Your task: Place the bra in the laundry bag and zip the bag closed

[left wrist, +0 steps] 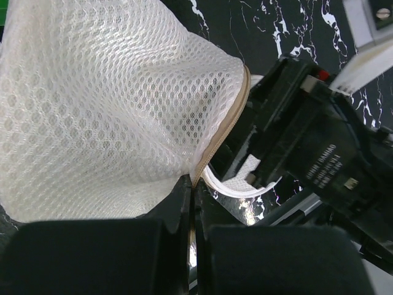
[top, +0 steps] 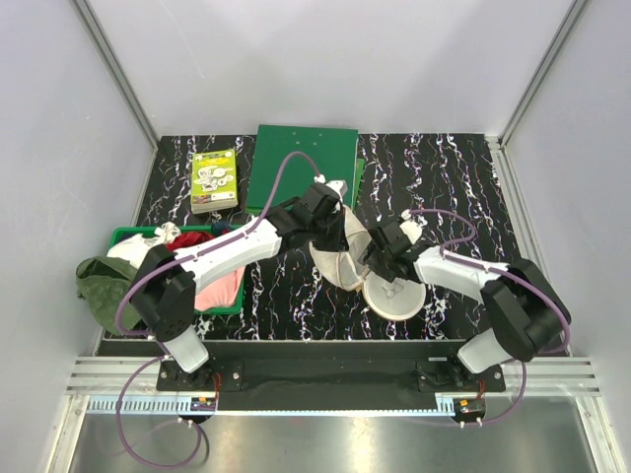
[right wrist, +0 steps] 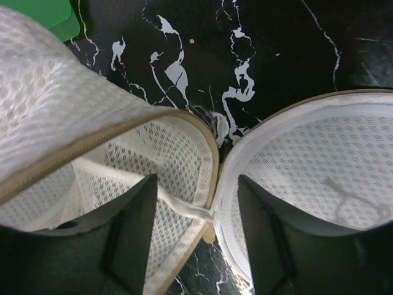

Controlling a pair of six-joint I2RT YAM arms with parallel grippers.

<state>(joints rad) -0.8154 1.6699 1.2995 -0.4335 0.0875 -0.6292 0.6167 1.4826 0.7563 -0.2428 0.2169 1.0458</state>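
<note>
- Left gripper (left wrist: 191, 184): pinching the laundry bag (left wrist: 110, 104) by its zip rim, one half raised mid-bench.
- Right gripper (right wrist: 196, 183): fingers spread astride the seam joining the halves.
- Bra (top: 219, 289): in the green basket (top: 128, 235) at the left bench edge. The bag is being opened; the next move is probably to fetch the bra.

The left arm (top: 225, 258) and right arm (top: 452, 268): white shells, black joints, black bases. A purple cable (top: 284, 169) runs behind each claw. The left claw (left wrist: 191, 187): blunt matt-black fingers. The right claw (right wrist: 196, 184): same black fingers; white lettering (left wrist: 328, 163) on the housing behind them, small red spot (left wrist: 319, 75) nearby.
</note>
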